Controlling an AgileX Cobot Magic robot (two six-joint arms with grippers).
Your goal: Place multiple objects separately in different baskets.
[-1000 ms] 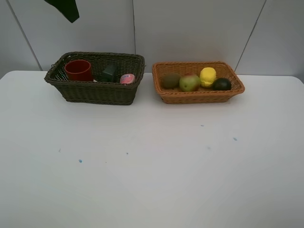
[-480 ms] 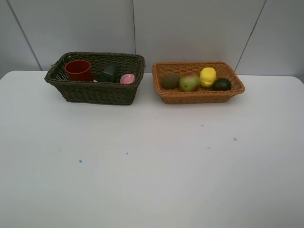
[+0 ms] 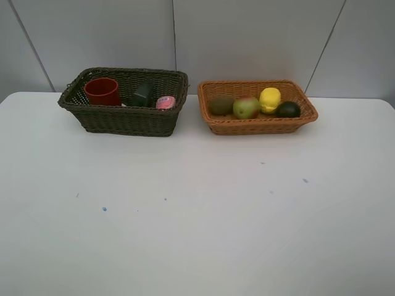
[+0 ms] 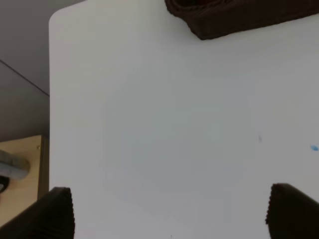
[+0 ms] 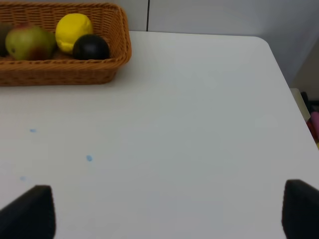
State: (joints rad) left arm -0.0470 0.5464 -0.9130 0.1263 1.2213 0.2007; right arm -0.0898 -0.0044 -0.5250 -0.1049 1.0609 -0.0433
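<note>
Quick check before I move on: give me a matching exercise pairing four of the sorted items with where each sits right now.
Items:
1. red cup
2. pink white-capped bottle
3. brown kiwi
4. dark green round fruit

Places:
A. left end of the light orange-tan wicker basket
B. right end of the dark brown wicker basket
C. right end of the orange-tan basket
D. left end of the dark brown basket

Pairs: 1-D, 2-B, 3-A, 4-C

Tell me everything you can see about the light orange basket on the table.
The light orange basket is a shallow rectangular tray of woven wicker with flared sides and a thick rim. It sits flat on the white table, near the back wall, to the right of the dark brown basket, close beside it. Inside, in a row, lie a brown kiwi, a green-red pear, a yellow lemon and a dark green round fruit.
</note>
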